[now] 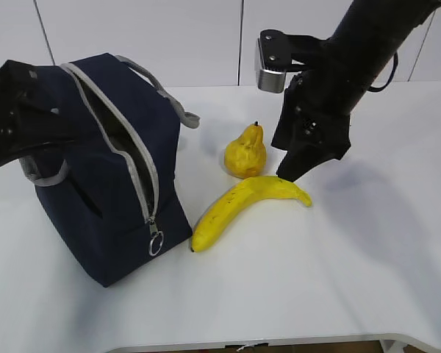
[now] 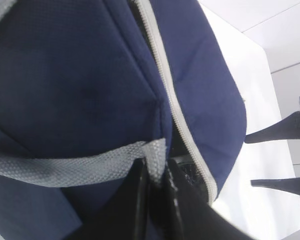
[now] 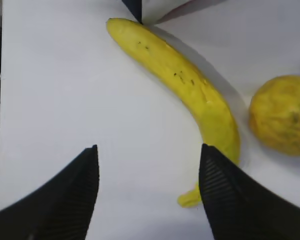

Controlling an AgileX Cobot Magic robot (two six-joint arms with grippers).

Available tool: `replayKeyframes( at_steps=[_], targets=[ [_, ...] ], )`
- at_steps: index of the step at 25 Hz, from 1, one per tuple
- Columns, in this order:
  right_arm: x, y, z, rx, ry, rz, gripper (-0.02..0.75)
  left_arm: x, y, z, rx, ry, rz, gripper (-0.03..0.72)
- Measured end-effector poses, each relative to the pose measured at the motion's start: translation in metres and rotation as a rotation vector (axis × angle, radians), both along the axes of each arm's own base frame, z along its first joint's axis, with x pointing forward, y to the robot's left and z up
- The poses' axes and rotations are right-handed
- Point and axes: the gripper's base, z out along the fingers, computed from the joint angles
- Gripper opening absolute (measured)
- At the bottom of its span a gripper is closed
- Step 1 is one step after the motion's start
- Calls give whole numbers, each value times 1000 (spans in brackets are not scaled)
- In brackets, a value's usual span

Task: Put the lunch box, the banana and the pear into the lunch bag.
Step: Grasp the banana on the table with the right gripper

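The navy lunch bag [image 1: 110, 184] stands on the left with its grey zipper [image 1: 128, 147] parted along the top. My left gripper [image 1: 35, 151] is shut on the bag's grey strap handle [image 2: 90, 167]; in the left wrist view the jaws pinch the webbing, left gripper [image 2: 155, 167]. The yellow banana [image 1: 242, 207] lies beside the bag, with the bumpy pear [image 1: 245, 153] upright just behind it. My right gripper [image 1: 294, 170] stands open over the banana's stem end; in the right wrist view the right gripper [image 3: 147, 150] has one finger right beside that end of the banana [image 3: 185, 85], nothing gripped, pear [image 3: 282, 115] to the side. The lunch box is out of view.
The white table [image 1: 367, 257] spreads to the right and front of the fruit, its front edge near the bottom of the exterior view. White wall panels stand behind. A ring pull [image 1: 156, 243] hangs at the zipper's near end.
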Motion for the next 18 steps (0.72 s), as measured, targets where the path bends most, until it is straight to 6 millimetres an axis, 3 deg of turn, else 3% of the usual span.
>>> replayKeyframes(
  at_steps=[14, 18],
  targets=[
    [16, 9, -24, 20, -195, 386, 513, 0, 0, 0, 7, -5, -5, 10],
    [22, 15, -33, 72, -229, 411, 513, 0, 0, 0, 14, -11, -11, 10]
  ],
)
